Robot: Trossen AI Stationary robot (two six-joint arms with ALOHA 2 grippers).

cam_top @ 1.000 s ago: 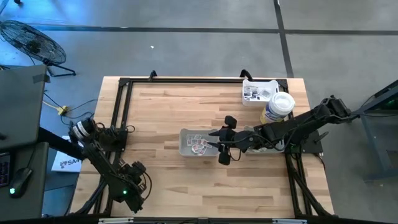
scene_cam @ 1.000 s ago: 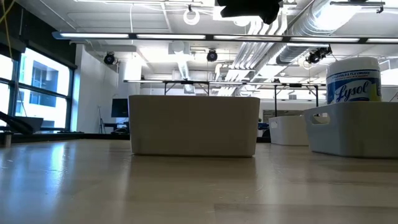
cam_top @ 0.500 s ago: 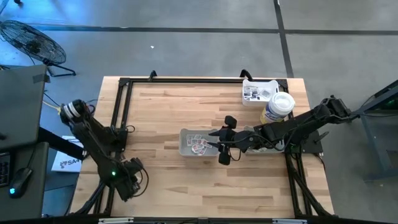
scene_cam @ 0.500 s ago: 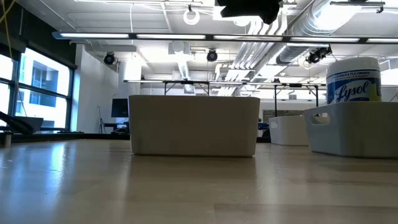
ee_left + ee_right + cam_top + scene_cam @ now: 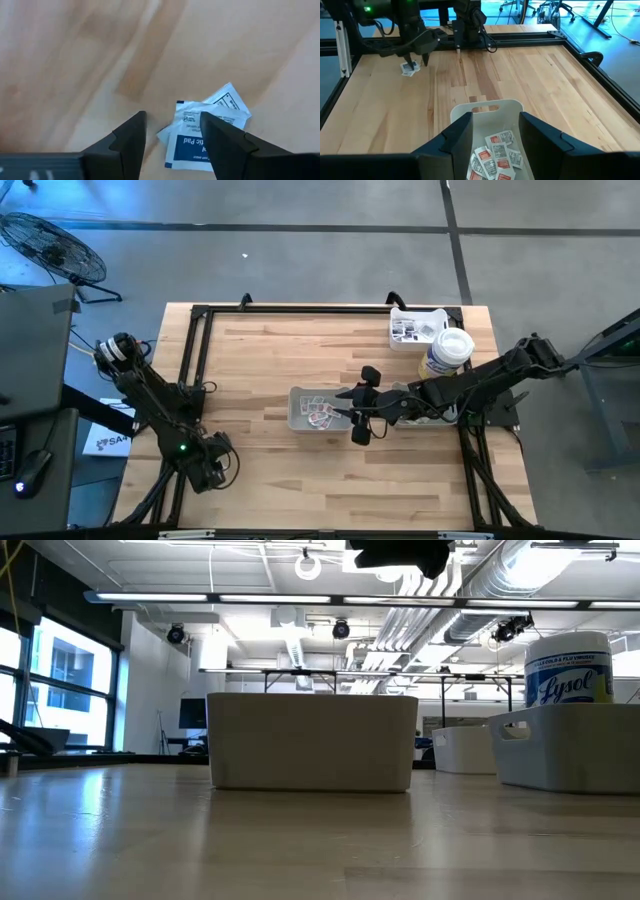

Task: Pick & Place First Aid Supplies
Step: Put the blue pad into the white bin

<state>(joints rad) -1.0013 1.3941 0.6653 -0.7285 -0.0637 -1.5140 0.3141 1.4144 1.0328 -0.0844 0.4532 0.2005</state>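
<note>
The left hand [image 5: 213, 472] is in the lower left of the high view, close to the table [image 5: 260, 360]. Its two fingers [image 5: 131, 137] are spread apart and hold nothing. Right under it lie a few small white packets [image 5: 205, 132] with blue print, piled a little on top of each other. The fingers point down at the pile, one on each side of a packet's edge, so it looks like the hand is set to pinch one. The packets are flat and thin, so I think the fingers must go very low to catch one.

The right hand [image 5: 360, 412] hangs in the middle of the high view, just over the right end of a grey tray [image 5: 487, 107]. Its fingers are apart too, with nothing between them. In the tray, more packets [image 5: 495, 156] with red and dark print lie in a heap. This tray looks like the place where the packets are being put.

Another tray [image 5: 415, 327] at the upper right of the table holds more packets. Next to it stands a white bottle [image 5: 446, 352] with a round lid. In the low view only the trays' sides and the bottle show, and the packets are hidden.
</note>
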